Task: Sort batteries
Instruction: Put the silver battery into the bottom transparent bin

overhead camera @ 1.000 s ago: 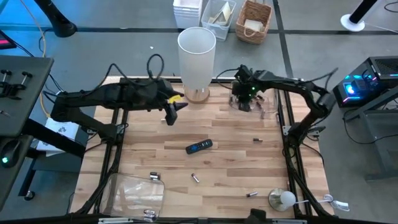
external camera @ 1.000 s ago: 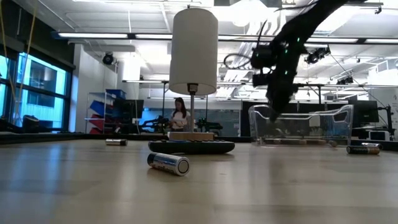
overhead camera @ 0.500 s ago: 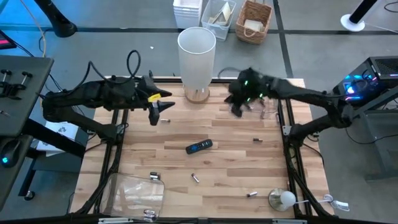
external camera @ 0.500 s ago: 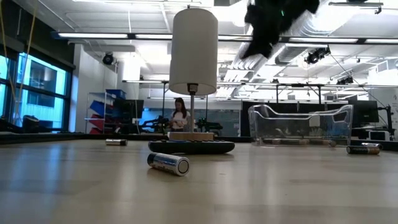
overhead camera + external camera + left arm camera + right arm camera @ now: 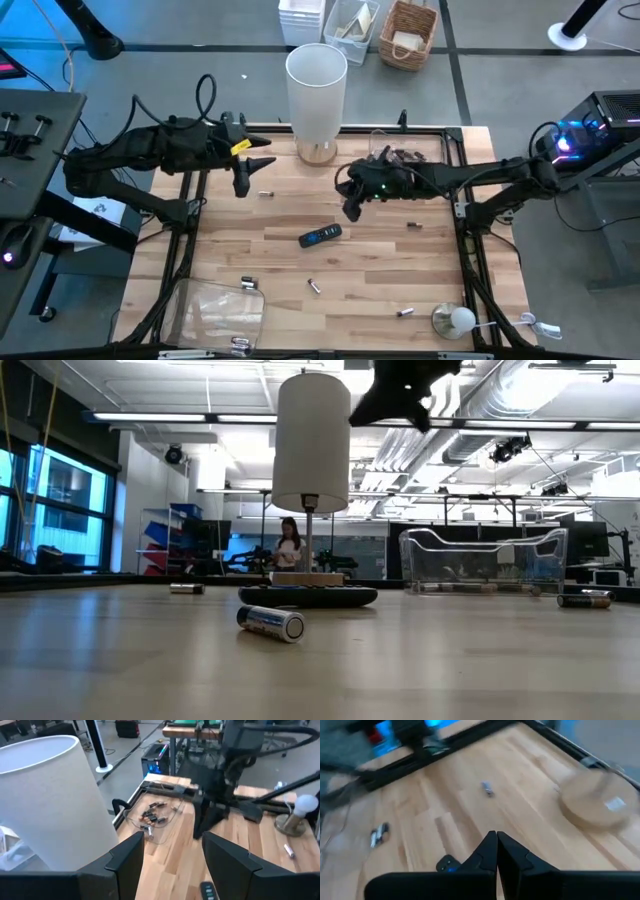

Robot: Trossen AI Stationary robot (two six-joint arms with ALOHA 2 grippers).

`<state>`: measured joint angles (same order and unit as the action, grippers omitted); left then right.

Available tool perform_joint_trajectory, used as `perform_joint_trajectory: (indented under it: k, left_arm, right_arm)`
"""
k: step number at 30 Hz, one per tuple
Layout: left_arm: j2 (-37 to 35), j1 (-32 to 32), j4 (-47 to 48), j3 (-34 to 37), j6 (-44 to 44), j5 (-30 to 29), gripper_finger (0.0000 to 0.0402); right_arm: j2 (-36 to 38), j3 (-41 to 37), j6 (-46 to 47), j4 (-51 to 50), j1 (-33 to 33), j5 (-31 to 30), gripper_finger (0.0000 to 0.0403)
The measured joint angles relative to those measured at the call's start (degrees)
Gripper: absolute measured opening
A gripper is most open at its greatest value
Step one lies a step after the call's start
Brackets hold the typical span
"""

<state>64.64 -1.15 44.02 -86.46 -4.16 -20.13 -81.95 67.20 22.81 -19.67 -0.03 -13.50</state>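
Note:
Small batteries lie scattered on the wooden table (image 5: 380, 262): one (image 5: 265, 193) near my left gripper, one (image 5: 412, 226) at the right, and others (image 5: 313, 286) toward the near edge. More batteries (image 5: 152, 817) lie in a clear tray (image 5: 410, 160) at the far right. My left gripper (image 5: 245, 182) hangs open above the far left of the table, with nothing between its fingers (image 5: 227, 860). Above the table's middle, my right gripper (image 5: 350, 207) is shut and empty, its tips (image 5: 496, 851) over the bare wood just beyond the black remote (image 5: 320, 236).
A lamp with a tall white shade (image 5: 317, 78) stands on a round wooden base (image 5: 600, 800) at the far edge. A second clear tray (image 5: 215, 310) sits at the near left corner. A bulb on a base (image 5: 455, 320) stands at the near right.
My right gripper has left the clear tray at the far right, risen, and swung toward the table's middle, turning as it went. My left gripper has drawn back toward the table's left edge, still open.

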Motion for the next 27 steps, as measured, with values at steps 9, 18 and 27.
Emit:
perform_joint_trajectory:
  k: [9,18,27]
  left_arm:
    - [0.04,0.0,-0.18,0.0,1.4,1.71,0.0193]
    - [1.43,1.84,-1.83,0.0,1.26,1.6,0.0193]
    - [5.59,5.49,-1.9,0.0,-6.23,-0.79,0.0193]
  right_arm:
    - [3.97,0.0,17.71,-17.25,-8.2,-2.64,0.0001]
    - [3.53,-0.5,-3.83,-28.93,-28.65,10.21,0.007]
    - [-6.75,-0.61,-47.96,-26.46,-43.24,25.89,0.0183]
